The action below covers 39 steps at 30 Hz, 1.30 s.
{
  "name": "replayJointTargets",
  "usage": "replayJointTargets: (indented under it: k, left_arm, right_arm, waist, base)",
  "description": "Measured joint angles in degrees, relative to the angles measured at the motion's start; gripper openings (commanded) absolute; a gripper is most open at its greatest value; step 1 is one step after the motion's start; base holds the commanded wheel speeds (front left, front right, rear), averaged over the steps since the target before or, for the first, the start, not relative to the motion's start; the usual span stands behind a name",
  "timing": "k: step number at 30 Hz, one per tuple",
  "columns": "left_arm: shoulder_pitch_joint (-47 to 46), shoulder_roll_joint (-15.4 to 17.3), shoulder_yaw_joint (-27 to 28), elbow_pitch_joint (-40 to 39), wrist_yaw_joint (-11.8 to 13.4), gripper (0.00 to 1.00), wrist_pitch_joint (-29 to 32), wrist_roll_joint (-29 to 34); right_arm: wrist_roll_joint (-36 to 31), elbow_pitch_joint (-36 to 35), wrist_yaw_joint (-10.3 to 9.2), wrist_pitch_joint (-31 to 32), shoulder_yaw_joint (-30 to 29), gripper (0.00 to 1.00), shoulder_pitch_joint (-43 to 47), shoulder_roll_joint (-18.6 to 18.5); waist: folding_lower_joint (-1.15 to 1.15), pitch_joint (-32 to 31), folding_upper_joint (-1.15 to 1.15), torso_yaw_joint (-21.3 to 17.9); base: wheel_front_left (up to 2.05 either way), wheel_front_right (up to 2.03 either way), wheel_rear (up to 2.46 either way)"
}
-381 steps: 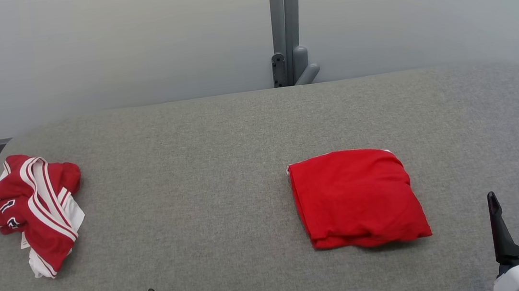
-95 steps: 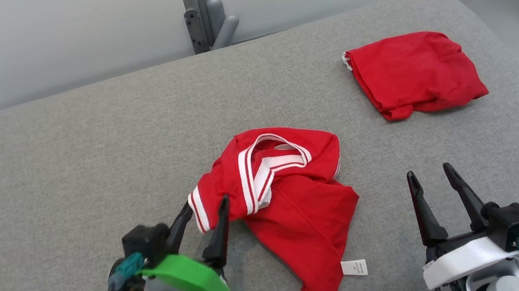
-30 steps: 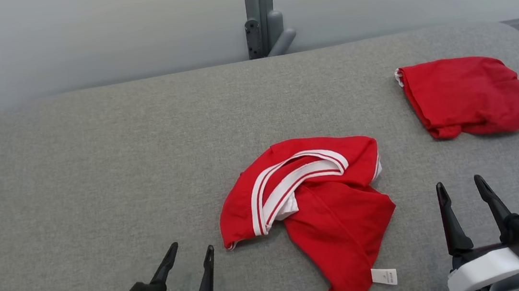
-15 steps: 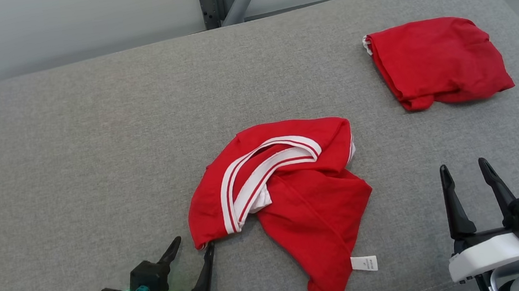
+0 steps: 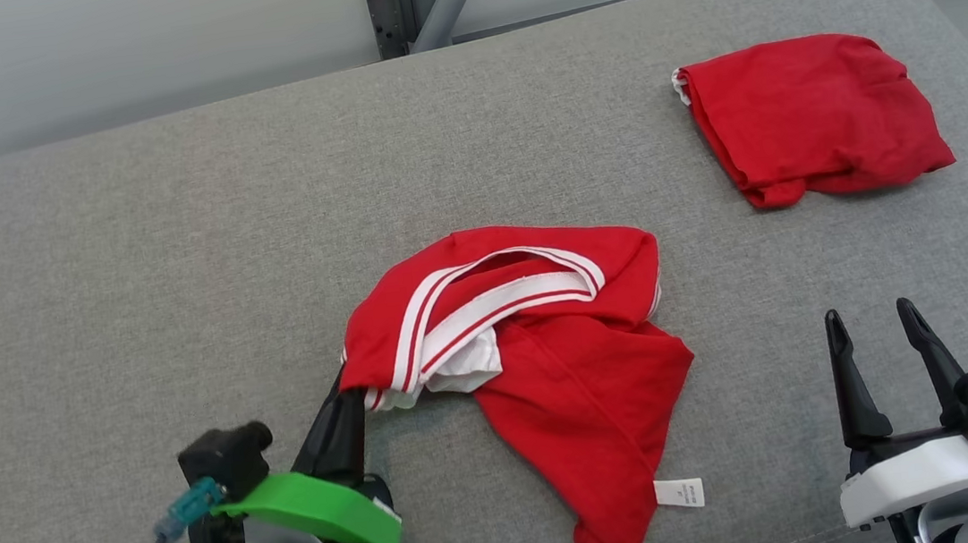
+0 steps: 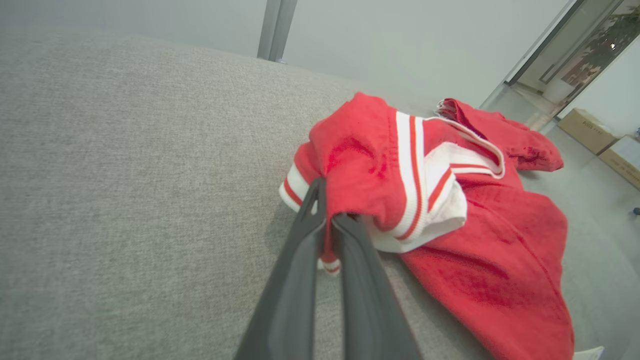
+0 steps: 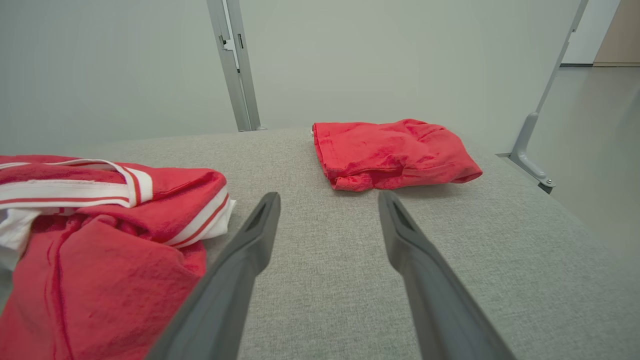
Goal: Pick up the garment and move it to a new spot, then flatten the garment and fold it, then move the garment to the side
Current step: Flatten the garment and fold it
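Since half a second ago the left gripper (image 5: 351, 395) (image 6: 327, 205) has gone from spread beside the garment (image 5: 565, 362) (image 6: 450, 200) to jaws clenched on its striped left edge, which now stands slightly raised off the table (image 5: 131, 254).

The right gripper (image 5: 868, 312) (image 7: 330, 200) hangs near the table's near right corner with its jaws released, holding nothing, well apart from the cloth. A folded red cloth (image 5: 809, 116) (image 7: 395, 147) lies toward the far right corner, clear of the garment. A grey post (image 5: 411, 0) rises behind the far edge.

The garment sits crumpled in the middle of the table. Its long axis runs from the centre toward the near edge, leaning slightly right. The red-and-white band lies across its far end, and the tail with a white label (image 5: 679, 493) points at the near edge.

In the head view the left fingertips are buried under the fabric. Whether the pinched part is a cuff or a hem is hard to tell, and the label's print is too small to read.
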Motion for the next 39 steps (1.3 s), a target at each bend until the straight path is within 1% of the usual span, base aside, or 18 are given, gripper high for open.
replayJointTargets:
  k: [2, 4, 6, 7, 9, 14, 18, 21, 25, 27, 29, 34, 39]
  left_arm:
    - [-0.13, -0.42, 0.93, -4.47, 0.0, 0.0, 2.7, -7.81]
    - [-0.91, 1.29, 1.7, -8.66, 0.0, 0.0, 5.49, -11.12]
    - [-2.05, 3.12, 3.7, -12.1, 0.04, 0.0, 8.03, -13.77]
    - [-3.28, 4.27, 5.33, -15.38, 1.13, 0.0, 10.43, -15.34]
    - [-5.0, 5.49, 6.48, -18.39, 2.69, 0.0, 12.89, -16.21]
    - [-9.42, 10.29, 9.38, -25.19, 6.24, 0.0, 19.24, -16.78]
    - [-12.97, 14.48, 12.1, -29.84, 8.42, 0.0, 23.7, -17.24]
    - [-15.94, 16.05, 13.82, -32.61, 9.95, 0.0, 26.62, -18.45]
    - [-19.63, 17.16, 13.28, -34.24, 10.79, 0.0, 29.33, -18.66]
    - [-20.79, 16.67, 12.1, -33.86, 11.04, 0.0, 29.78, -18.15]
    - [-21.52, 15.27, 10.27, -32.87, 11.04, 0.0, 29.92, -17.48]
    - [-21.25, 8.62, 4.56, -27.48, 10.87, 0.0, 28.2, -17.17]
    - [-20.31, 0.27, -2.87, -19.07, 8.78, 0.0, 25.97, -16.56]
  right_arm:
    - [0.48, 0.3, 0.0, 0.0, -0.01, 1.0, 0.12, 0.01]
    - [0.65, 0.75, 0.0, 0.0, 0.13, 1.0, 0.31, -0.02]
    - [1.05, 0.93, 0.01, 0.0, 0.43, 1.0, 0.48, 0.0]
    - [1.36, 1.23, 0.0, 0.0, 0.71, 1.0, 0.57, 0.01]
    - [1.65, 1.52, 0.0, 0.0, 1.13, 1.0, 0.73, 0.01]
    - [1.99, 1.94, 0.0, 0.0, 1.65, 1.0, 0.97, 0.02]
    - [2.46, 2.24, 0.0, 0.0, 1.63, 1.0, 1.15, 0.02]
    - [2.93, 2.32, 0.0, 0.0, 1.48, 1.0, 1.26, 0.0]
    - [3.49, 2.43, 0.0, 0.0, 1.53, 1.0, 1.72, 0.0]
    - [3.57, 2.47, 0.0, 0.0, 1.58, 1.0, 1.72, 0.0]
    - [3.77, 2.55, 0.0, 0.0, 1.69, 1.0, 1.66, 0.0]
    - [4.04, 2.5, 0.0, 0.0, 2.2, 1.0, 0.55, 0.0]
    - [4.2, 2.66, 0.0, 0.0, 2.54, 1.0, -0.46, 0.0]
  waist:
    - [0.0, -0.34, 0.0, 0.35]
    - [0.0, -0.75, 0.0, 0.72]
    - [0.0, -1.15, 0.0, 1.13]
    - [0.0, -1.67, 0.0, 1.47]
    - [0.0, -2.25, 0.0, 1.71]
    - [0.0, -3.76, 0.0, 1.91]
    - [0.0, -4.71, 0.0, 1.5]
    - [0.0, -5.11, 0.0, 1.1]
    - [0.0, -5.34, 0.0, 0.96]
    - [0.0, -5.3, 0.0, 0.95]
    - [0.0, -5.18, 0.0, 0.91]
    - [0.0, -4.19, 0.0, 0.54]
    - [0.0, -2.29, 0.0, -0.13]
  base:
    - [0.0, 0.0, 0.0]
    - [0.0, 0.0, 0.0]
    - [0.0, 0.0, 0.0]
    - [0.0, 0.0, 0.0]
    - [0.0, 0.0, 0.0]
    - [0.0, 0.0, 0.0]
    - [0.0, 0.0, 0.0]
    - [0.0, 0.0, 0.0]
    - [0.0, 0.0, 0.0]
    - [0.0, 0.0, 0.0]
    - [0.0, 0.0, 0.0]
    - [0.0, 0.0, 0.0]
    - [0.0, 0.0, 0.0]
